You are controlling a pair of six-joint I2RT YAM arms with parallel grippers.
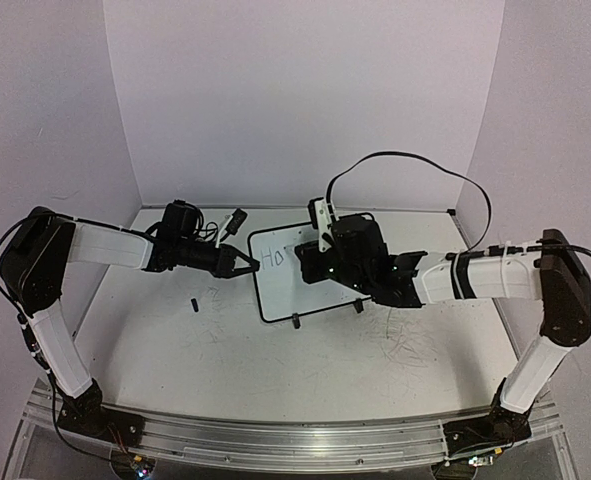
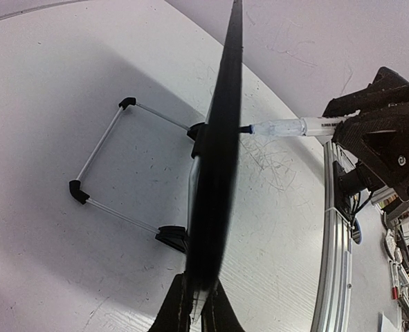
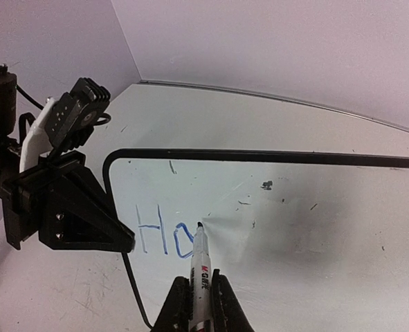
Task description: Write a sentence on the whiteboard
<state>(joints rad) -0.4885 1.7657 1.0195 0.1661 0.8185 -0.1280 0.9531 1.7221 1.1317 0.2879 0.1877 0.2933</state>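
The whiteboard (image 1: 280, 292) stands tilted on its two black feet at mid table. My left gripper (image 1: 247, 266) is shut on its left edge; the left wrist view shows the board edge-on (image 2: 221, 138) between the fingers of that gripper (image 2: 198, 315). My right gripper (image 1: 305, 264) is over the board's face, shut on a white marker (image 3: 201, 271). The marker tip touches the board (image 3: 308, 228) right after the blue letters "Ho" (image 3: 162, 232). The same letters show in the top view (image 1: 272, 258). The rest of the sentence does not show.
A small black cap (image 1: 192, 303) lies on the table left of the board. A black wrist camera sits on a white mount behind my left gripper. The board's wire stand (image 2: 104, 173) sticks out behind it. Walls close three sides.
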